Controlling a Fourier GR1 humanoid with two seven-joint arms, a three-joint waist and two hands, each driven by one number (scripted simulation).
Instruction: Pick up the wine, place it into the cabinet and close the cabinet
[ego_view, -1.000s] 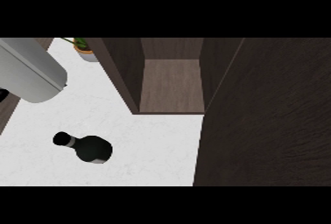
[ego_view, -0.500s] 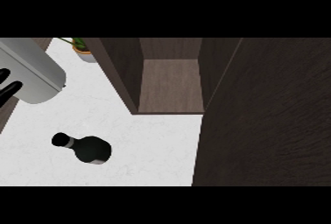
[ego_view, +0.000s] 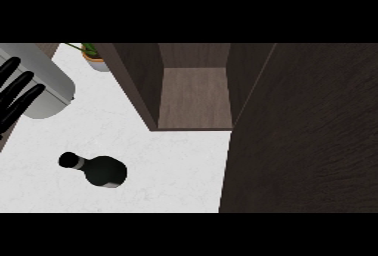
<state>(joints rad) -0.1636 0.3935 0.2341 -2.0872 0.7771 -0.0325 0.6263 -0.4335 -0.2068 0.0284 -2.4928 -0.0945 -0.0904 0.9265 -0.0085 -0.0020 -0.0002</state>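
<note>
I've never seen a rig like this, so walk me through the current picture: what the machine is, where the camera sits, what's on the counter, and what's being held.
The camera sits in a humanoid robot's head, looking steeply down at a white counter. The black fingers at the left edge are its left hand, open and holding nothing; the grey cylinder beside it stands on the counter. The right hand is out of view. On the counter stands a dark wine bottle, seen from above, untouched. The dark wood box is the cabinet, open, with its door swung out at right. A potted plant sits at the back.
</note>
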